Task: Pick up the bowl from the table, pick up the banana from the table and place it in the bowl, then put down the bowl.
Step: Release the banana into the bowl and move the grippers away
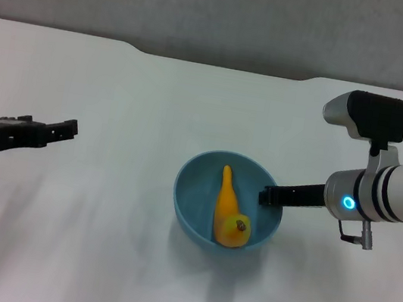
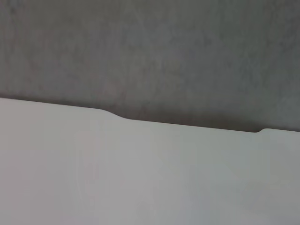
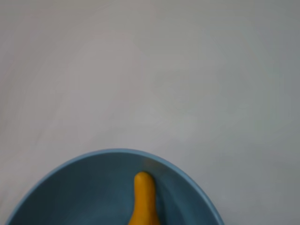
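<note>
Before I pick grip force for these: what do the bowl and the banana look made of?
The bowl looks like glazed ceramic or hard plastic: plain light blue with a smooth, faintly glossy wall; the look leaves open which. The banana inside it seems plastic: even orange-yellow skin, smooth and unblemished, with a small dark tip. The right gripper is at the bowl's rim.

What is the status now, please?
Right gripper at bowl rim. Banana inside bowl. Left gripper away, off to the left. Nothing in the way.

The white table carries only the light-blue bowl near its middle.
</note>
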